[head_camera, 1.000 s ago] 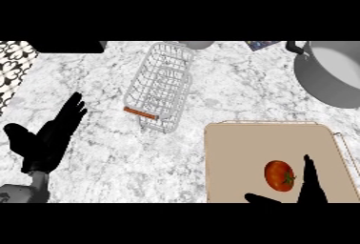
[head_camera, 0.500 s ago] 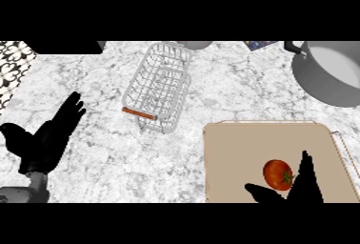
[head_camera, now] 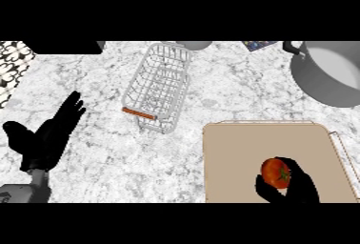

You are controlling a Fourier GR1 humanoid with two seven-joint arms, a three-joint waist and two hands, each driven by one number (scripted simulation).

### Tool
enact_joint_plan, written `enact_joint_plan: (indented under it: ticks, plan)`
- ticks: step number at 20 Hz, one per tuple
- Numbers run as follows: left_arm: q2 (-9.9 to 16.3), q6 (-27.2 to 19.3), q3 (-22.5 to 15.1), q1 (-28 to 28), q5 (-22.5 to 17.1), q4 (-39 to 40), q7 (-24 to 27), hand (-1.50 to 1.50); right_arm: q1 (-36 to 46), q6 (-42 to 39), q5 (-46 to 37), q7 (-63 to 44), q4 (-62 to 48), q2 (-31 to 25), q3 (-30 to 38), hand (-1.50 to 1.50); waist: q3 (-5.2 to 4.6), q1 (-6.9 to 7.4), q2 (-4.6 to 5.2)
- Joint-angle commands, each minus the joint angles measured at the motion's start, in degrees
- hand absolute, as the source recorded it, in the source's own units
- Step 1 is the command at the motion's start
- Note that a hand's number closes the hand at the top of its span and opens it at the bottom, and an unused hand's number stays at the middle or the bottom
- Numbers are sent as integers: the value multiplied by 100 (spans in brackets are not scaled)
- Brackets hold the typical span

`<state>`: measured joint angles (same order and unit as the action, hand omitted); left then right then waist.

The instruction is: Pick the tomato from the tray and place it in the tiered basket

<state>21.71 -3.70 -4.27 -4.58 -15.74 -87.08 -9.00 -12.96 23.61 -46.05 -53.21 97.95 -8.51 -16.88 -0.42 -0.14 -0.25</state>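
Note:
A red tomato (head_camera: pixel 274 172) lies on the tan tray (head_camera: pixel 239 152) at the lower right of the head view. My right hand (head_camera: pixel 295 188) is curled round the tomato from below and from its right, thumb at its lower left. The white wire tiered basket (head_camera: pixel 160 81) stands on the marble counter at centre top, with an orange bar at its near end. My left hand (head_camera: pixel 48 136) rests open at the left edge, fingers pointing up and to the right, far from the basket and the tray.
A large grey pot (head_camera: pixel 330 71) stands at the top right, beyond the tray. A patterned floor shows past the counter's edge at the top left, and a grey round object (head_camera: pixel 193 45) sits just behind the basket.
My right hand has moved up to the tomato and its fingers have closed round it. The left hand has barely shifted.

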Motion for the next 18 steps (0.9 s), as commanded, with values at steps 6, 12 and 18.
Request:
enact_joint_plan:
  ticks: [6, 12, 18]
  plan:
    - [-217, -69, 59, -127, 249, -250, -335, 0, 697, -105, -874, -155, -1049, 240, -101, 150, 42, 28, 29]
    - [-168, 90, -1, 82, 217, -317, -159, 0, 770, -1618, -766, 1722, -753, -1850, -546, 150, 41, 212, 48]
    - [-222, 98, 128, -92, 187, -31, -148, 0, 1551, -993, -280, 3687, -829, -2666, 143, 150, 49, 36, 41]
